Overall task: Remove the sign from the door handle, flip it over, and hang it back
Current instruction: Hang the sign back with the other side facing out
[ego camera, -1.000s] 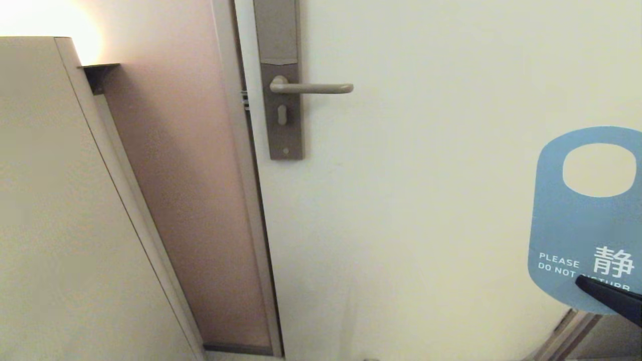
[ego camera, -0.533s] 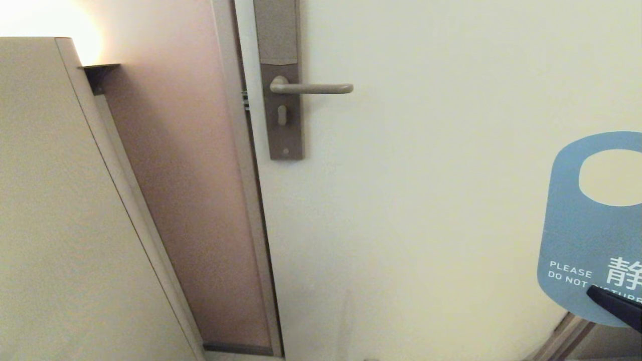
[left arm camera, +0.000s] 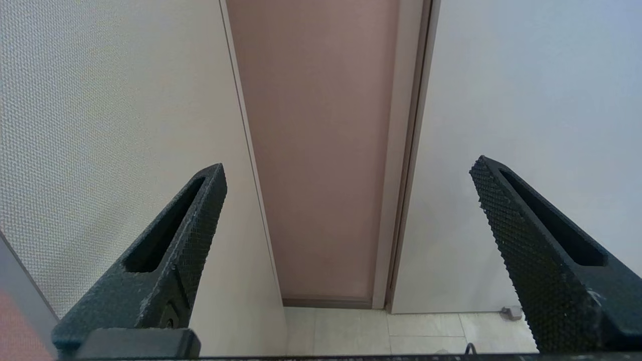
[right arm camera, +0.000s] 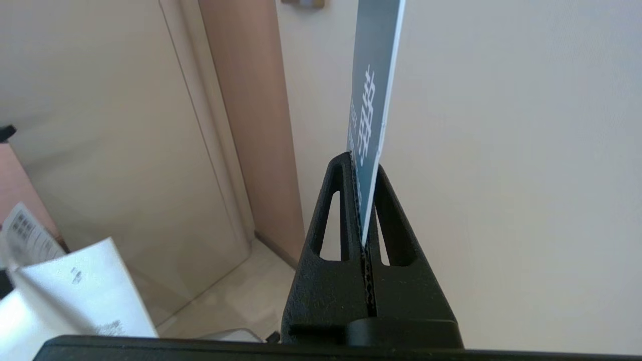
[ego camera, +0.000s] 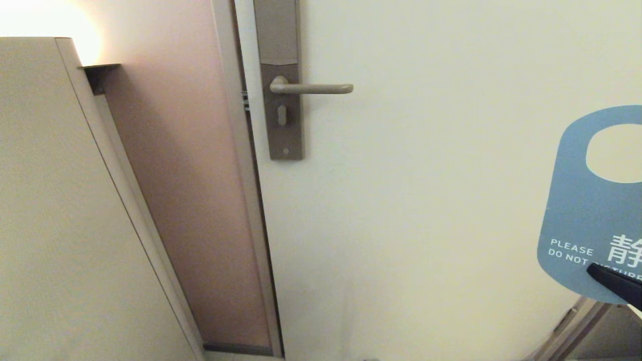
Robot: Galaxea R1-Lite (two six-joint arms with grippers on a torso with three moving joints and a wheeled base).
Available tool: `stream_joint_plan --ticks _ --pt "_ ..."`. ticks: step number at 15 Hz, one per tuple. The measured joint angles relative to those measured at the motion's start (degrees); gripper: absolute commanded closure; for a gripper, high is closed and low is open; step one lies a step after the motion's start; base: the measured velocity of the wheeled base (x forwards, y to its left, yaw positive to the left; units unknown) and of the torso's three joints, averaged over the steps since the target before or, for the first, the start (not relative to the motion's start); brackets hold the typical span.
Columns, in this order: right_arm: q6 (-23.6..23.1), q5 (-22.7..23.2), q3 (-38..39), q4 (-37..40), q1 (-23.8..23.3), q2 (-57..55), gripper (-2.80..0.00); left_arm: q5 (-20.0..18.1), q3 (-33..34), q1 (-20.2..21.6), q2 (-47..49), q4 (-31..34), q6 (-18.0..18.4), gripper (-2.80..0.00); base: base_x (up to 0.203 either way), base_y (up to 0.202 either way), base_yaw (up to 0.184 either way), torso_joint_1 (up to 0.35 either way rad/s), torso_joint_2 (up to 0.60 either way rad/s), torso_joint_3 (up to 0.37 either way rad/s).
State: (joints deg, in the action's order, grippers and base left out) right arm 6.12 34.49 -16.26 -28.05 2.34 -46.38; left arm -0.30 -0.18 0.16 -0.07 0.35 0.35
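In the head view, the sign [ego camera: 577, 200] is at the right edge, well apart from the handle [ego camera: 311, 88] and lower than it. It is a flat blue card with a rounded top and a rounded bottom. Its oval hole is near the top and the pale door [ego camera: 426, 200] shows through it. White letters "PLEASE DO NOT" and one large Chinese character stand on the lower part; the picture edge cuts off the right side of the sign. The sign is upright, with the blue face toward the camera. The right gripper [ego camera: 614, 286] pinches its lower edge, and only one dark fingertip is visible. The handle is bare, a slim beige lever that points right from a grey-brown plate [ego camera: 281, 80].

In the left wrist view, the left gripper [left arm camera: 348, 168] is parked low, its jaws spread wide with nothing between them, pointing at the door frame.

In the right wrist view, the sign [right arm camera: 373, 100] is seen edge-on, thin, with a white rim. The right gripper [right arm camera: 365, 163] is clenched on its lower end.
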Motion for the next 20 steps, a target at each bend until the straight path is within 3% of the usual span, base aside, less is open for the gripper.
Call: stream_joint_plan --ticks 8,20 --pt "-0.09 0.01 -0.54 -12.46 0.0 -10.62 0.0 -0.03 0.0 0.0 0.0 -0.02 0.01 -2.8 0.0 0.0 0.0 0.0 0.0 0.0" --pt "-0.12 0.01 -4.54 -21.5 0.02 -24.53 0.0 -0.02 0.0 0.0 0.0 -0.02 0.01 -2.8 0.0 0.0 0.0 0.0 0.0 0.0"
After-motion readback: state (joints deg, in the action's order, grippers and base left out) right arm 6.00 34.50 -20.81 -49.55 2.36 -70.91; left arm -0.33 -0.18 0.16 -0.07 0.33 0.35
